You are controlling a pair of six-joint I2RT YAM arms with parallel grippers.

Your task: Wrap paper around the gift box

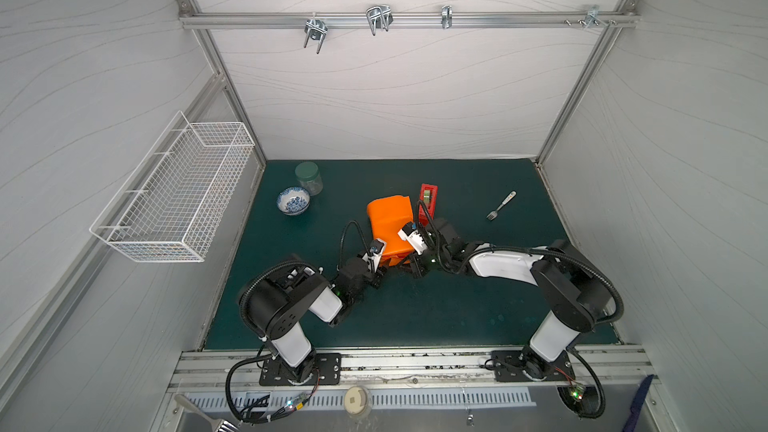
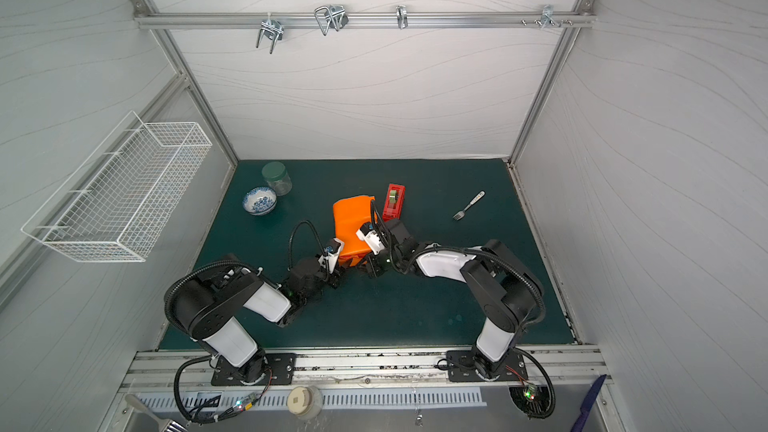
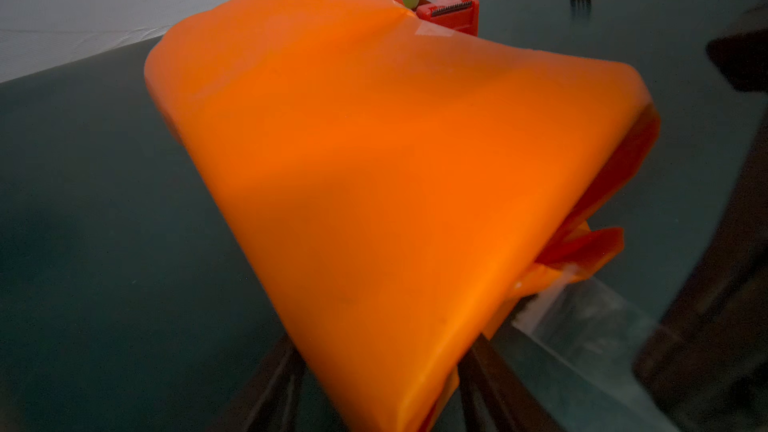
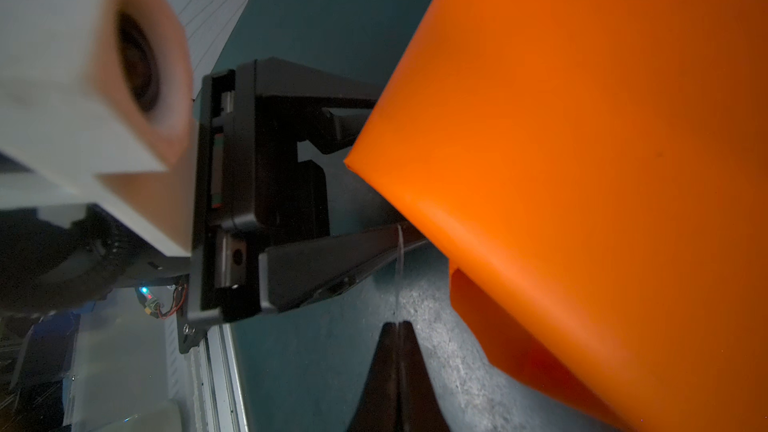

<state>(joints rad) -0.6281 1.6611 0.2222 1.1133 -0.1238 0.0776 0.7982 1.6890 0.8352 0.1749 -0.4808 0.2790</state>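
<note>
The paper (image 1: pixel 388 224) is seen folded around the gift box, which is wholly covered and cannot itself be made out. The orange parcel is placed just beside the red tape dispenser (image 1: pixel 428 200), on the side toward the bowl (image 1: pixel 293 200), and whether the two touch cannot be told. Its near end is clamped between the fingers (image 4: pixel 328 261) of the left gripper (image 1: pixel 386 264), one on each face. This grip is shown plainly only in the left wrist view, while in both top views those fingers are largely hidden. A loose flap at the parcel's corner and a clear strip of tape (image 3: pixel 582 317) stuck to it are shown best in the left wrist view. In the right wrist view the strip is reduced to a thin line running into the tip of the right gripper (image 4: pixel 397 367), whose fingers are pressed together on it. Whether the parcel's far end is resting on the mat (image 1: pixel 415 317) is hard to judge. The parcel's long axis is laid roughly parallel to the dispenser's, one end toward the grippers. A fork (image 1: pixel 501 205) is seen well apart from the dispenser, on the side away from the parcel.
</note>
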